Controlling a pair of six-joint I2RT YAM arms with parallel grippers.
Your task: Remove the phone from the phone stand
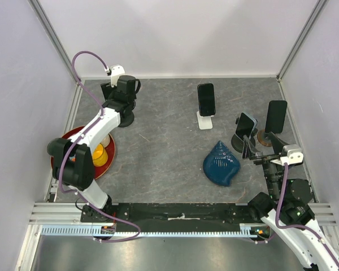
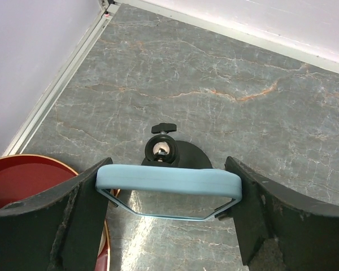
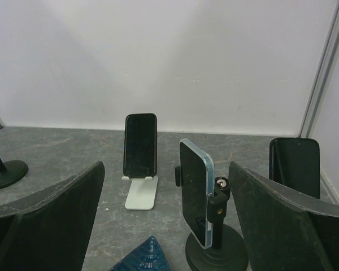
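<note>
Here, phone (image 2: pixel 168 182) between left gripper (image 2: pixel 168 169) fingers (image 2: pixel 73 220)

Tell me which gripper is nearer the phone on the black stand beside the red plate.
Left. The left gripper straddles that phone, one finger at each end. The right gripper is far across the table, at its right side.
</note>
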